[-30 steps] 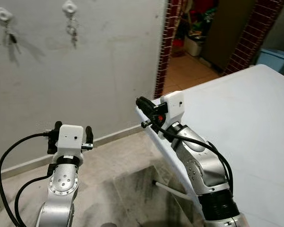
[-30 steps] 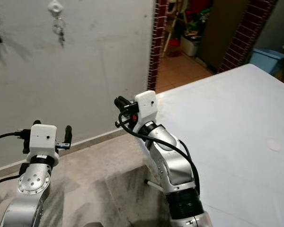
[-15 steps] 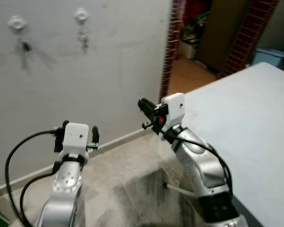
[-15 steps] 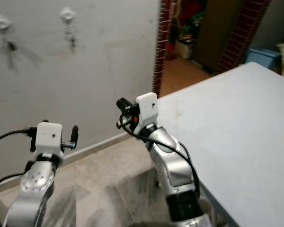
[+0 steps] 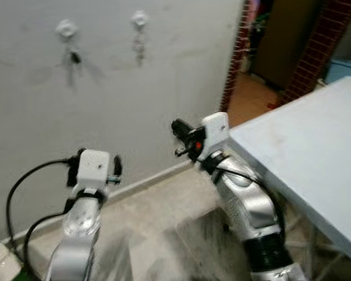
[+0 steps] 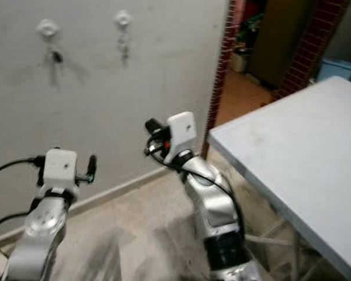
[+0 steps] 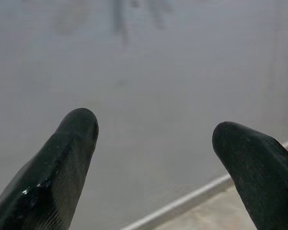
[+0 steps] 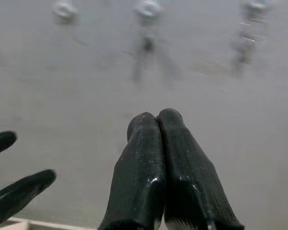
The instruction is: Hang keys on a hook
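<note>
Two white hooks [image 5: 65, 27] [image 5: 140, 18] are fixed high on the grey wall, and a bunch of keys [image 5: 70, 57] [image 5: 139, 44] hangs from each. In the right wrist view a third hook [image 8: 65, 9] beside them looks bare. My right gripper [image 5: 176, 125] is raised at chest height, pointing at the wall well below the hooks, its fingers [image 8: 144, 143] pressed shut with nothing visible between them. My left gripper [image 7: 153, 129] is held lower to the left, open and empty, also facing the wall.
A white table [image 5: 316, 146] stands to the right, its near corner close to my right arm. A brick-edged doorway [image 5: 237, 52] opens behind it. A skirting strip [image 5: 146, 178] runs along the foot of the wall above the stone floor [image 5: 164, 234].
The whole view has swung left: hooks and keys now sit further right in the picture and the table has slid to the right. Both arms keep the same pose.
</note>
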Motion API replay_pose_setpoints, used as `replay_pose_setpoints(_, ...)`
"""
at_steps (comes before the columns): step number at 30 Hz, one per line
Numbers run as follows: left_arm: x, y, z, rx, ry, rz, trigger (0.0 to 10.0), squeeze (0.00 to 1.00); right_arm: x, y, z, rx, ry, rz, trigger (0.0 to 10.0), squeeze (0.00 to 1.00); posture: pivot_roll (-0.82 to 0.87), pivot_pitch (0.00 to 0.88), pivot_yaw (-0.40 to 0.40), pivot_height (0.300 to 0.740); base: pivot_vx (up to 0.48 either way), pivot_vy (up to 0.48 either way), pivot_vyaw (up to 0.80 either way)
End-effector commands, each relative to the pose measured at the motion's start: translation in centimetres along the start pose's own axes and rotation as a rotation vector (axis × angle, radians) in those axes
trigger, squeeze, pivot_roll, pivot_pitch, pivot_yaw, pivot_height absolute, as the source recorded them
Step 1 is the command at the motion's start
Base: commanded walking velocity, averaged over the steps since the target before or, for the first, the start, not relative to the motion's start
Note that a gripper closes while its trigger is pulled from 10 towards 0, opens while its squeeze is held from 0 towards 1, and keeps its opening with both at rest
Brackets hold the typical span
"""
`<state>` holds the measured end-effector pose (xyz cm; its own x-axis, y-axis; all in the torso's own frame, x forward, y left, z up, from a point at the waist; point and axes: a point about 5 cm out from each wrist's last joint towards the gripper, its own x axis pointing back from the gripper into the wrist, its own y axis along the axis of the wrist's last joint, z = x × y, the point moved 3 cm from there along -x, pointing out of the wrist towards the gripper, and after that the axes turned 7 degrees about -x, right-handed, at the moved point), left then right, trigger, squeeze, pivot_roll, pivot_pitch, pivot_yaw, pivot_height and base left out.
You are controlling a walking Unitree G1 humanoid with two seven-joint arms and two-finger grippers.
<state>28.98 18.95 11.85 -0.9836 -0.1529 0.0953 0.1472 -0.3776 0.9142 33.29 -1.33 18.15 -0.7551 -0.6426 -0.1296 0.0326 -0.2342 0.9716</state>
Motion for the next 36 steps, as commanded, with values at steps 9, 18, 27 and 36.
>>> replay_pose_setpoints(9, -0.1, 0.4, -1.0, 0.009, -0.03, -0.005, 10.0, 0.0, 0.1, 0.5, -1.1, 0.028, -0.028, -0.016, 10.0, 0.0, 0.16, 0.016, -0.023, 0.74, 0.0, 0.48, 0.0)
replay_pose_setpoints(18, -0.1, 1.3, -1.3, 0.023, -0.045, -0.06, 10.0, 0.0, 0.0, 0.5, -1.0, 0.044, -0.022, -0.018, 10.0, 0.0, 0.15, 0.013, -0.025, 0.74, 0.0, 0.117, 0.49)
replay_pose_setpoints(27, 0.1, 1.3, -1.4, 0.046, -0.084, -0.071, 10.0, 0.0, 0.0, 0.5, -1.1, 0.054, -0.026, -0.018, 10.0, 0.0, 0.15, 0.016, -0.024, 0.74, 0.0, 0.0, 0.8)
replay_pose_setpoints(36, 0.0, 1.4, -1.4, 0.066, -0.102, -0.077, 10.0, 0.0, -0.1, 0.6, -1.2, 0.047, -0.032, -0.026, 10.0, 0.0, 0.15, 0.018, -0.025, 0.74, 0.0, 0.0, 0.53)
